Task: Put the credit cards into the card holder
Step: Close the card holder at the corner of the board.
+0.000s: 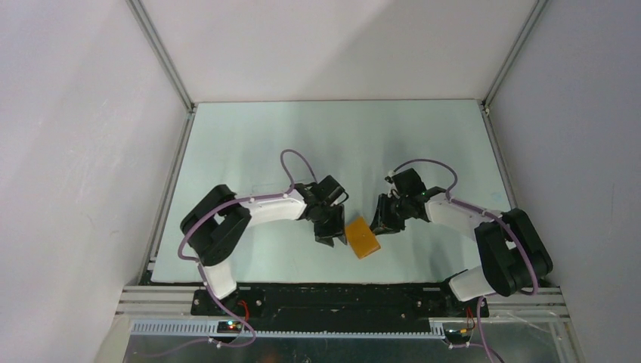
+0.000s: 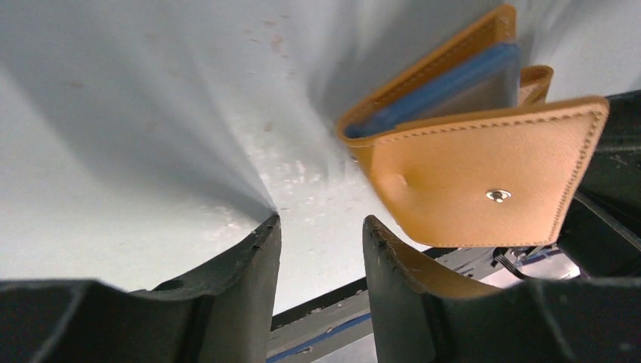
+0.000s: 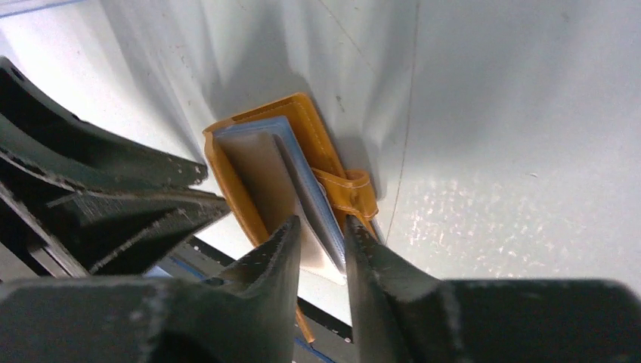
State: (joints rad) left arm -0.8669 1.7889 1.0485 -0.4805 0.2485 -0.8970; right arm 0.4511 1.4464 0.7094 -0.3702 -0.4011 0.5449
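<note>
We see the small orange-mustard stitched bifold card holder (image 1: 362, 237) on the pale bench (image 1: 302, 136), near the front edge and between the two arms. It is partly open, its two covers spread in a narrow V. The left gripper (image 1: 330, 227) sits just beside the card holder on its left. In the left wrist view its black fingers (image 2: 253, 280) stand spread with only bare bench in the gap, and nothing is held. The nearer cover faces that camera and shows a small metal snap stud (image 2: 497, 196). The right gripper (image 1: 385, 219) comes in from the opposite side, at the open mouth of the card holder. In the right wrist view its fingertips (image 3: 286, 240) stand a narrow gap apart, astride the edge of the blue inner panels (image 3: 306, 185) and a pale leaf (image 3: 257, 174) between them. We cannot tell whether they pinch that edge or only flank it, nor whether the pale leaf is a card. The small tab clasp (image 3: 351, 193) hangs off the far cover, just beside the right fingertip.
</note>
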